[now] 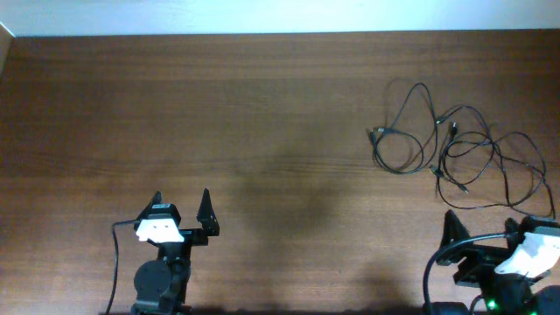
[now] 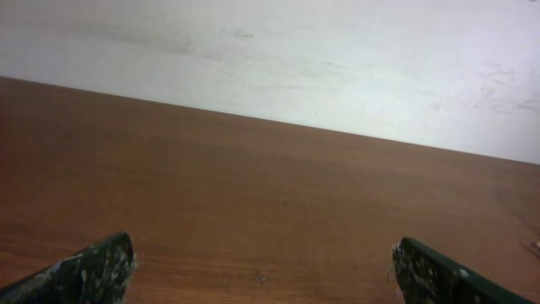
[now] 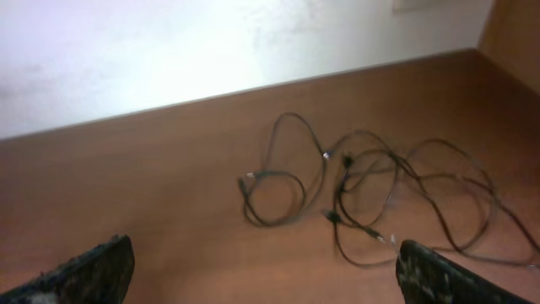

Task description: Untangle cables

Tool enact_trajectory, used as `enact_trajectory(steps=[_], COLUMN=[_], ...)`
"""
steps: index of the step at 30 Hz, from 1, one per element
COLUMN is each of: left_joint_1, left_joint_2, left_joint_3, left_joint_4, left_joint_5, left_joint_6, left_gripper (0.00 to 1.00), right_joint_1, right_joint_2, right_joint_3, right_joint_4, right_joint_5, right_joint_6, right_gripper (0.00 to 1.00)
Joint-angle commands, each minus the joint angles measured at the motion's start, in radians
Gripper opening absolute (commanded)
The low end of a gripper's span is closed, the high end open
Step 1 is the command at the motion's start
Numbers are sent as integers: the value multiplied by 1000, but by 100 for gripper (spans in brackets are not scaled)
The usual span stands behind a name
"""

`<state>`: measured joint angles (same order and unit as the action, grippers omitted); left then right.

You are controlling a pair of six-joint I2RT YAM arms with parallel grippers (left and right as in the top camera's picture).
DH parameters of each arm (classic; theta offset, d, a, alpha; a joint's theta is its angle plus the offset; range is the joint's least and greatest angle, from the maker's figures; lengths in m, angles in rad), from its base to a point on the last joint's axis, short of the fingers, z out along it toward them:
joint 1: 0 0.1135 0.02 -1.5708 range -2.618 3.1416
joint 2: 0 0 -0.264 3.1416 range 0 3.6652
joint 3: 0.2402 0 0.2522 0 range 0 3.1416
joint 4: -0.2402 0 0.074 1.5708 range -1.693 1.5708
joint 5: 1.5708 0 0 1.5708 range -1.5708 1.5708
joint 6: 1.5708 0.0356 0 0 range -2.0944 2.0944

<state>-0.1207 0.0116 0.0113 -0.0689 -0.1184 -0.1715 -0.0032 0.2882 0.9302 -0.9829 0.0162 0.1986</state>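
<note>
Overhead view: a plain brown wooden table (image 1: pixel 262 105) carries the thin black cables (image 1: pixel 459 149), which lie as a loose tangle of overlapping loops close to the table's right edge, about midway between its far and near edges. Small plug ends stick out of the loops on the tangle's left side. The black left hand (image 1: pixel 182 199) sits by the near edge, left of the table's middle and well apart from the cables; its two fingers are spread wide with nothing between them. The black right hand (image 1: pixel 490 229) is at the near right corner, just short of the nearest loop and also spread wide and empty.

The right wrist view shows the cables (image 3: pixel 346 181) ahead of the splayed fingertips (image 3: pixel 93 270), untouched. From the left wrist, only bare wood lies between its fingertips (image 2: pixel 89 270), and a pale wall (image 2: pixel 337 59) rises beyond the far edge.
</note>
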Motion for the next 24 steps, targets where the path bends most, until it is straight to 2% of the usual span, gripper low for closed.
enact_trajectory(steps=[1, 6, 8, 12, 15, 17, 19, 24], left_joint_1=[8, 8, 8, 8, 8, 8, 8, 8], left_joint_2=[-6, -6, -6, -6, -6, -6, -6, -6], left_joint_3=[-2, -2, -2, -2, -2, -2, -2, -2], left_joint_4=[-7, -7, -7, -7, -7, -7, -7, -7], left_joint_5=[7, 7, 7, 7, 7, 7, 7, 7], left_joint_6=[20, 20, 20, 20, 20, 20, 20, 20], left_gripper=[99, 99, 99, 99, 99, 99, 99, 99], right_joint_1=[3, 3, 3, 3, 3, 19, 51, 77], right_joint_2=[-121, -285, -284, -284, -284, -284, -284, -285], right_joint_3=[-140, -344, -391, -644, -802, -875, -914, -925], right_joint_4=[105, 329, 422, 1072, 1420, 1489, 1488, 1243], right_joint_5=[-77, -93, -92, -87, -82, -51, -2, 26], right_joint_6=[0, 0, 0, -1, -1, -1, -1, -5], right_gripper=[99, 99, 99, 99, 99, 99, 99, 99])
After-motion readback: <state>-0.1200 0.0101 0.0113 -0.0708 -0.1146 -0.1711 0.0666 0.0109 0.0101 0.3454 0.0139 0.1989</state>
